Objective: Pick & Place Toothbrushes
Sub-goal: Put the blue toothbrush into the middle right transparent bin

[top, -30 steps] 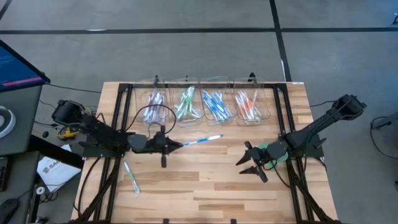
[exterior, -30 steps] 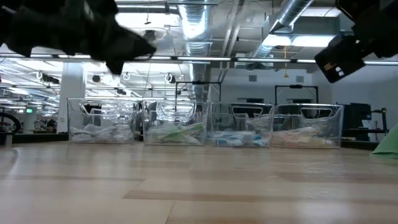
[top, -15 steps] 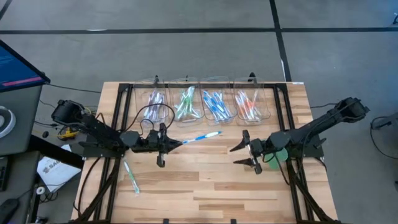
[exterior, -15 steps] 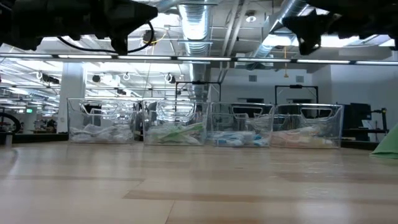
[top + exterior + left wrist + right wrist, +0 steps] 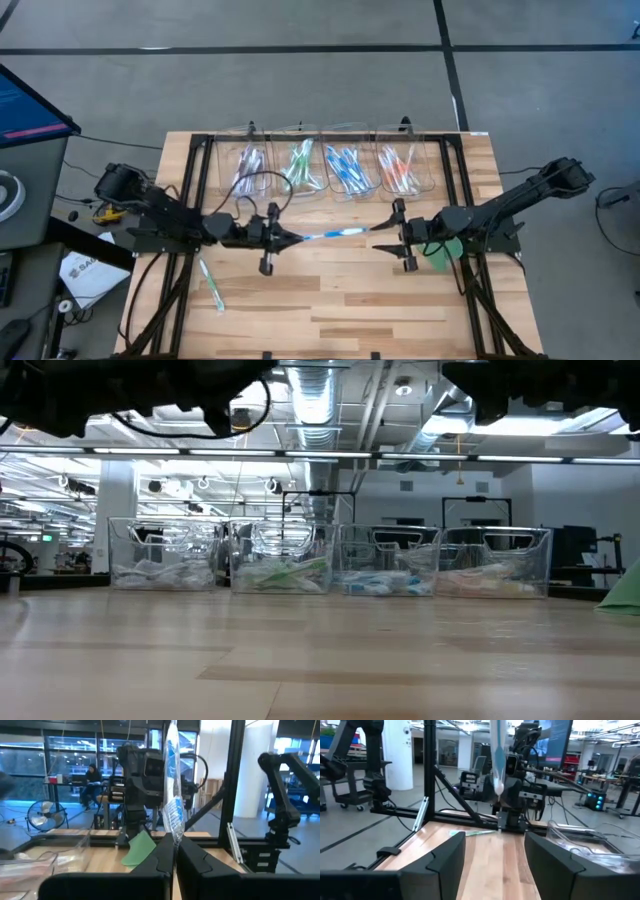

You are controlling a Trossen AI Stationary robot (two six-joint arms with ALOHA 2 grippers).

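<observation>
Left gripper (image 5: 283, 237) clenched on a blue toothbrush (image 5: 335, 234) held above mid-table, right gripper (image 5: 392, 238) spread wide just beside its far tip, no writing legible.

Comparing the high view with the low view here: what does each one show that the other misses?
Only the high view shows the left pincer shut on a blue toothbrush, the open right pincer facing its free end, and a green toothbrush lying on the table. Only the low view shows the room's ceiling ducts. Both show the four clear bins holding sorted toothbrushes.
</observation>
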